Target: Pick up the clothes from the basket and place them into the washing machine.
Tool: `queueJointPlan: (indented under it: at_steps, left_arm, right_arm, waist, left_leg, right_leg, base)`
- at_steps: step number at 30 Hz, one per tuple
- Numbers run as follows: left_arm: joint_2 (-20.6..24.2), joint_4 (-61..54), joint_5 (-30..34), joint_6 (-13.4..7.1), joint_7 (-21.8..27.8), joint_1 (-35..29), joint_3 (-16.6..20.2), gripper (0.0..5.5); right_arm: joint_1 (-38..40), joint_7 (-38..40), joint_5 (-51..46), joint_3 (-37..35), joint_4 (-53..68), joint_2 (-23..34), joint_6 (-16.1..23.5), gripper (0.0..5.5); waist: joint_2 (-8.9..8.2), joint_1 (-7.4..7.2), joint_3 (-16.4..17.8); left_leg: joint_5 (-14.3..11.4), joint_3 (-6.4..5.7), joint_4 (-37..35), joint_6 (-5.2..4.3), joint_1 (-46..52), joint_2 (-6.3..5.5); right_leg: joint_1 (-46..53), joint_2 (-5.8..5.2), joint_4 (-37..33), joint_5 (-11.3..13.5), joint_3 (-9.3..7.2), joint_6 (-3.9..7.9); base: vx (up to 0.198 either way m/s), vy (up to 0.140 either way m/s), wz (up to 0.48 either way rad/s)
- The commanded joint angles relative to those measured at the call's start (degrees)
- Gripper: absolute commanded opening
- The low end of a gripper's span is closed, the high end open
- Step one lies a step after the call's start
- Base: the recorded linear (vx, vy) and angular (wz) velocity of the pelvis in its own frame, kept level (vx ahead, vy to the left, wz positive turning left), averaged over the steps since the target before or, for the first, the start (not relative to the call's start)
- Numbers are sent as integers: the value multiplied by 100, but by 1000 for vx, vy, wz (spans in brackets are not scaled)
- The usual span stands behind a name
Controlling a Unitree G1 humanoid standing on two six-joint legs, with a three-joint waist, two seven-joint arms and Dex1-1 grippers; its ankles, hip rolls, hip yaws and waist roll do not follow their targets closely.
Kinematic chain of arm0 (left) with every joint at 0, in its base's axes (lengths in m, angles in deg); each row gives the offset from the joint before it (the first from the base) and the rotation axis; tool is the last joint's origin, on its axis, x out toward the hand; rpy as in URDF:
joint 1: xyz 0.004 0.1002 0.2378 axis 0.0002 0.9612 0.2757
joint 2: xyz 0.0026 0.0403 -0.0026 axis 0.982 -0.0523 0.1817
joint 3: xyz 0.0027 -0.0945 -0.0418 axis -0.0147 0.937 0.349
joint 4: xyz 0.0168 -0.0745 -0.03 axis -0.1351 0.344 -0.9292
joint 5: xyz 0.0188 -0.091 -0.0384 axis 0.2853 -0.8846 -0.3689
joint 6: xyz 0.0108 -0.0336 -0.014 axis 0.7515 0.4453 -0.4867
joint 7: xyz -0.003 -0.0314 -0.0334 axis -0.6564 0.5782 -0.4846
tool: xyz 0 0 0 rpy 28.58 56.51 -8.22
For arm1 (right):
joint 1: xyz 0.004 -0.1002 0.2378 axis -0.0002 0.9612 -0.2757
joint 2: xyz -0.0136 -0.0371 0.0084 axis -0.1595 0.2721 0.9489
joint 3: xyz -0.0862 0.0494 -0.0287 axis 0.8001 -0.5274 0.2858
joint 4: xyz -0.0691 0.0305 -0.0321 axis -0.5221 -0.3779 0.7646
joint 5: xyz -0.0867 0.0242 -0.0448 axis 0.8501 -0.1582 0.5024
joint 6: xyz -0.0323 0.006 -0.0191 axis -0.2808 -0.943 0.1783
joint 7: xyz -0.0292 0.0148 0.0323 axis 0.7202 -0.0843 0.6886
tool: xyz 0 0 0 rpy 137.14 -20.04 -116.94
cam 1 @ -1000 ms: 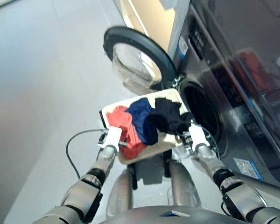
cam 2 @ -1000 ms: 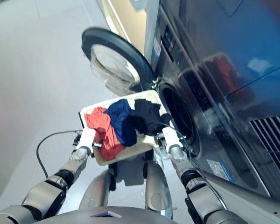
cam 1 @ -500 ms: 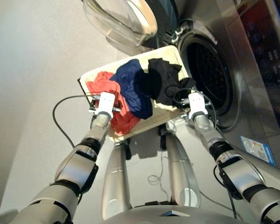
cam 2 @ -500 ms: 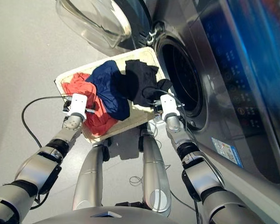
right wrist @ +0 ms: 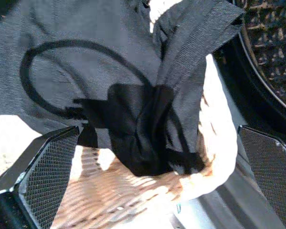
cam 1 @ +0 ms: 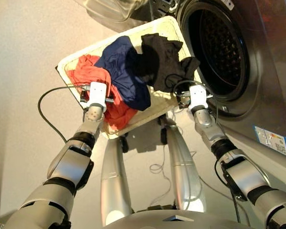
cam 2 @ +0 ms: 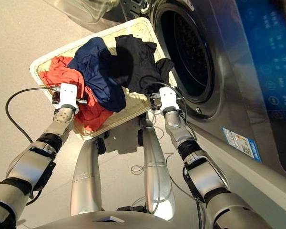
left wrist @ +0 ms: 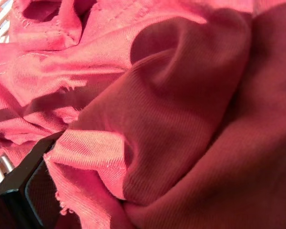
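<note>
Your basket (cam 1: 168,25) hangs just in front of the washing machine (cam 1: 257,90), its far corner close to the round porthole, where the perforated drum (cam 1: 219,47) shows dark inside. All three clothes lie in the basket: the orange-red garment (cam 1: 86,76) at the robot's left end, the navy blue garment (cam 1: 121,64) in the middle, partly over the red one, and the black garment (cam 1: 162,57) at the right end, one fold draped over the rim toward the machine.

Your left end effector (cam 1: 96,93) rests on the orange-red garment at the near edge of the basket. In the left wrist view red cloth fills the picture and only one black finger (left wrist: 19,191) shows beside it, so I cannot tell whether it is spread or closed.

Your right end effector (cam 1: 195,93) is at the basket's right rim, next to the hanging black fold. In the right wrist view its two fingers (right wrist: 43,171) stand spread apart, with the black cloth (right wrist: 138,129) and the wicker rim (right wrist: 214,157) between them, holding the rim.

A black cable (cam 1: 47,102) loops away from the left wrist over the floor (cam 1: 24,57).
</note>
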Motion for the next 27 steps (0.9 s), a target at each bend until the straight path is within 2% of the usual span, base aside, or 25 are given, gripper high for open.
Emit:
queueJointPlan:
  at_steps: [1, 5, 10, 14, 15, 21, 27]
  left_arm:
    - [219, 253, -317, 55, 80, -3, 267, 0]
    - [167, 158, -418, -19, 162, 19, 268, 0]
    - [-105, 55, -753, -129, 253, 75, 350, 0]
    - [-268, -152, -1034, -236, 323, 176, 426, 0]
    - [-279, -259, -1072, -278, 306, 192, 446, 0]
    - [-322, -1871, -1449, -620, 209, 862, 608, 0]
    - [-373, -3530, -1512, -722, 150, 1523, 730, 0]
  right_arm:
    - [-42, -90, -246, 205, 419, -58, 350, 550]
    - [-5, -92, -240, 155, 454, -35, 400, 550]
    - [55, -108, -170, 82, 314, -34, 420, 550]
    - [99, -157, -189, 71, 291, -27, 436, 550]
    - [97, -153, -193, 64, 272, -34, 442, 550]
    - [406, -247, -61, 122, 397, -5, 410, 550]
    - [614, -464, 512, 316, 708, 151, 319, 550]
  waist:
    - [16, -147, -231]
    - [23, -163, -305]
    - [76, -128, -452]
    - [115, -29, -539]
    - [90, -42, -556]
    - [194, 207, -595]
    - [327, 401, -614]
  left_leg:
    - [-534, -374, 602, 4, 16, 27]
    - [-523, -380, 507, -24, 95, 13]
    - [-391, -415, 29, -95, 451, -41]
    - [-239, -382, -579, -161, 1019, -51]
    - [-30, -348, -718, -133, 1052, -111]
    - [125, -363, -1282, -201, 1828, -128]
    - [226, -314, -1662, -224, 2430, -104]
  right_leg:
    - [34, -115, -55, 88, 33, 374]
    - [98, -160, -102, 72, 15, 365]
    - [415, -248, -450, 100, -48, 363]
    - [910, -311, -849, 148, -131, 366]
    - [970, -378, -1005, 323, -143, 338]
    - [1729, -491, -1439, 381, -288, 352]
    - [2282, -539, -1714, 424, -375, 357]
  base:
    - [0, 0, 0]
    - [0, 0, 0]
    - [0, 0, 0]
    - [-7, -25, 91]
    - [-54, -67, 222]
    - [9, -81, 100]
    - [-6, -67, 115]
